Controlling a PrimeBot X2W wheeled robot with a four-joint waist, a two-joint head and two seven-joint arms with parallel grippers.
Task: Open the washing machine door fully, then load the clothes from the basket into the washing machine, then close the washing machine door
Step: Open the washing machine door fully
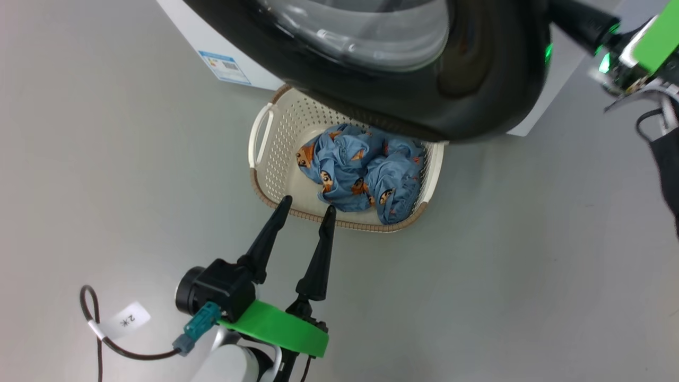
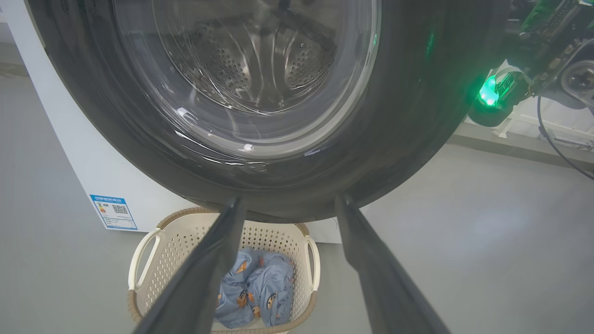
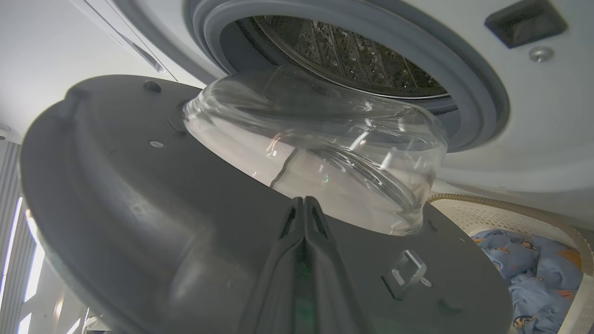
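1. At the back of the head view stands the white washing machine [image 2: 69,139], its steel perforated drum [image 3: 348,51] and grey rubber gasket [image 3: 464,69] uncovered in the right wrist view
2. Its round glossy black washing machine door [image 1: 477,79] is swung out part-way from the front, the clear glass bowl [image 3: 325,153] bulging toward the drum; in the head view it overhangs the basket's far edge
3. On the grey floor [image 1: 106,159], just before the machine, sits the cream perforated basket [image 1: 276,170] with a brown woven-look rim
4. Inside it lie the clothes [image 1: 360,172], bunched light-blue fabric with orange-brown figures, toward its right half
5. The left gripper [image 1: 308,203] hovers over the basket's near rim, fingers spread wide, empty
6. The right gripper [image 3: 304,204] has both fingers pressed together, holding nothing, lying along the door's inner face beside the bowl; contact unclear
7. A small blue label [image 1: 224,66] sits low on the machine's front
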